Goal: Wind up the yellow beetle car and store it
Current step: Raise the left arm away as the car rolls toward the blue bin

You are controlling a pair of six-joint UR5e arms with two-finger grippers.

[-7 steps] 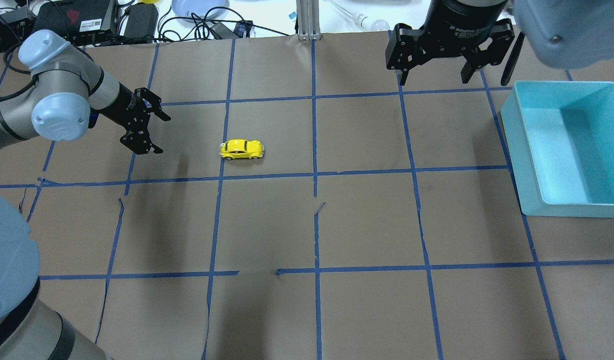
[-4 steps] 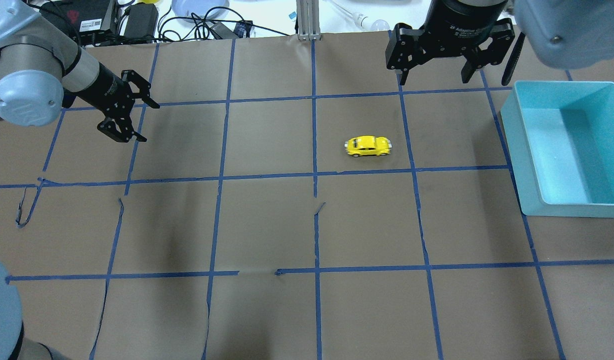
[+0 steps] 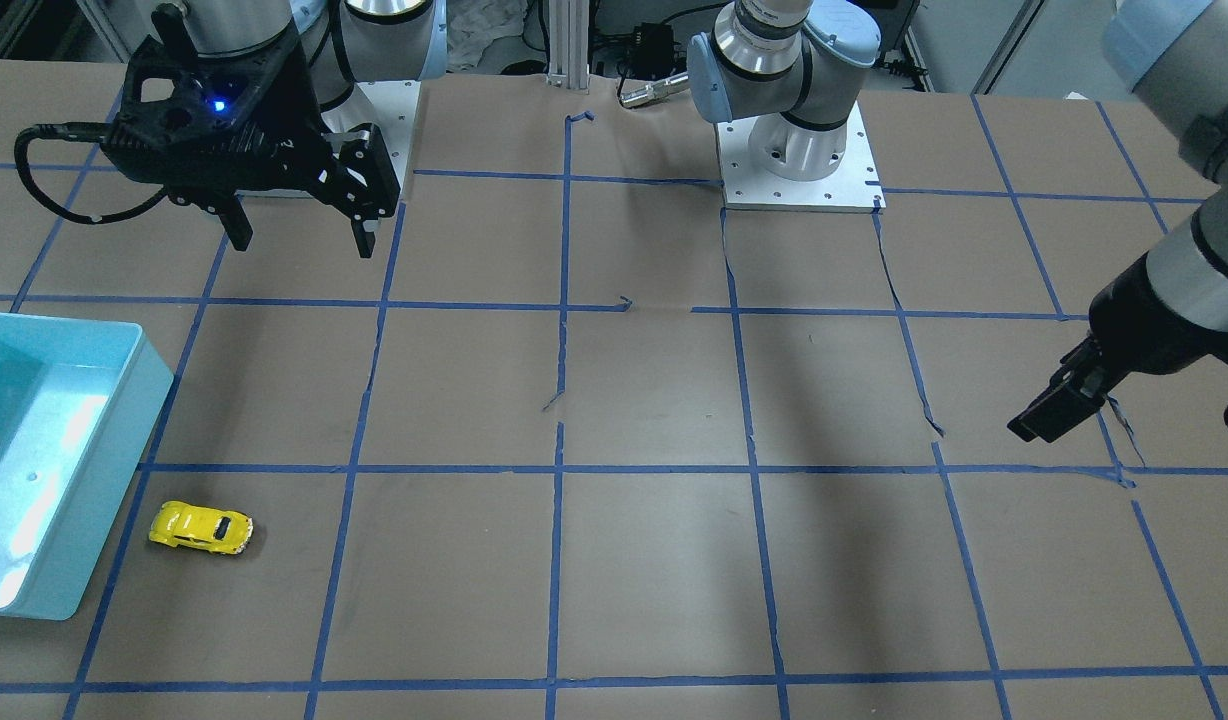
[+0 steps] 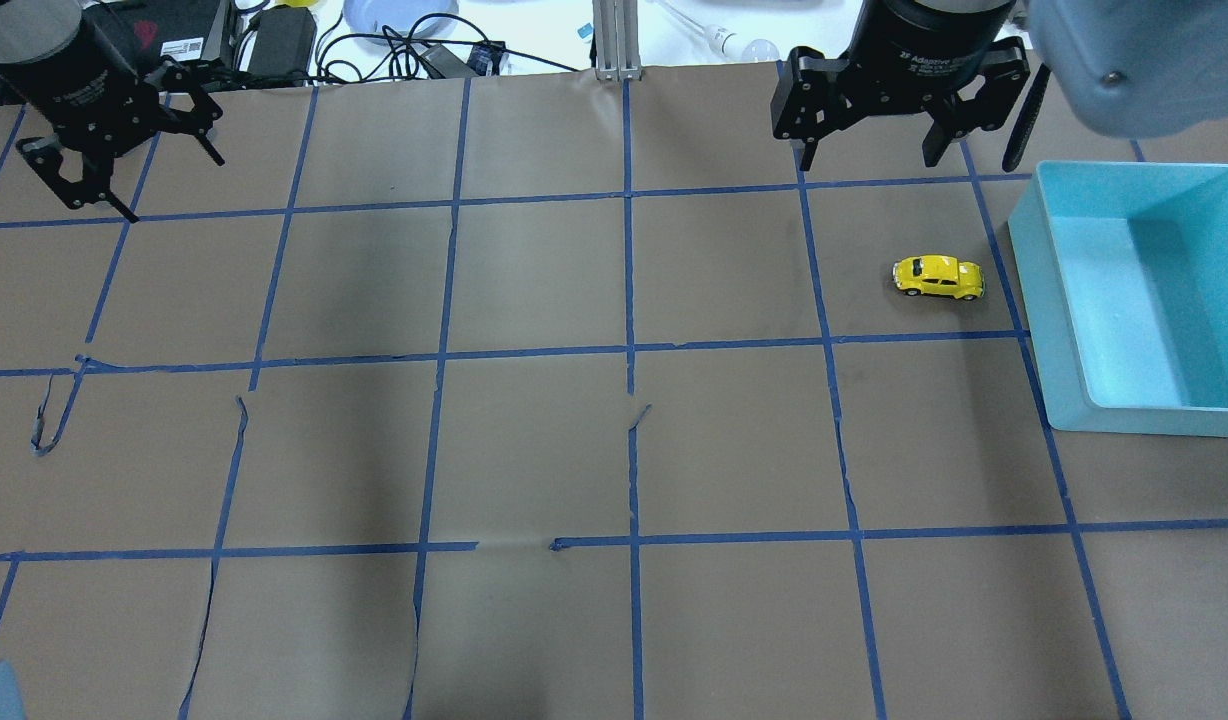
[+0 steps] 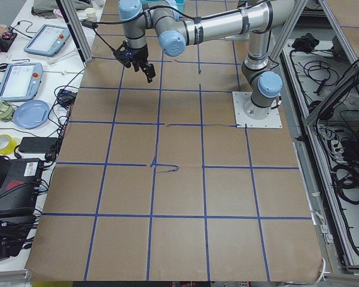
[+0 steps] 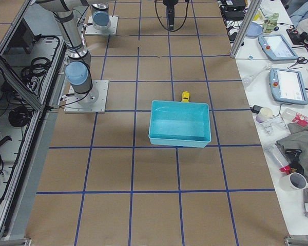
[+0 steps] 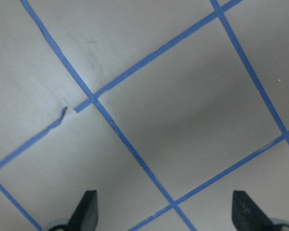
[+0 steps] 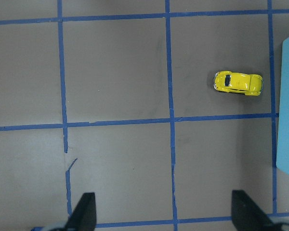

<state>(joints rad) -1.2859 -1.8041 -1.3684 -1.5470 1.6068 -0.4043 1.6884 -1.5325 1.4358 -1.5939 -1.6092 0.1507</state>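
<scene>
The yellow beetle car (image 4: 939, 277) stands on its wheels on the tabletop (image 4: 534, 450), well in from the right edge and in the far half. It is free of both arms. One end is turned toward the teal bin (image 4: 1034, 310), which lies well in from the right edge. The car sits just beside the bin's near wall without touching it, and a line of blue tape runs between the two. The front-facing view shows the same gap, with the car (image 3: 201, 527) outside the bin's wall (image 3: 124, 470). From the camera at the right end of the tabletop, only a small part of the car (image 6: 186, 96) shows beyond the bin's far rim.

The right gripper (image 4: 867, 160) hangs over the far edge of the tabletop, on the right half, well apart from the car. Its jaws are spread wide and hold nothing. In its wrist view the two dark fingertips (image 8: 85, 208) stand far apart at the bottom of the picture, with bare paper between them. The car (image 8: 238, 83) lies ahead of them and off to the right.

The left gripper (image 4: 176, 190) is up over the far half of the tabletop, well in from the left end. Its jaws are also wide apart and empty, and its wrist view shows only brown paper and crossing tape lines between the fingertips (image 7: 86, 208).

The tabletop is covered in brown paper marked off in squares by blue tape.
</scene>
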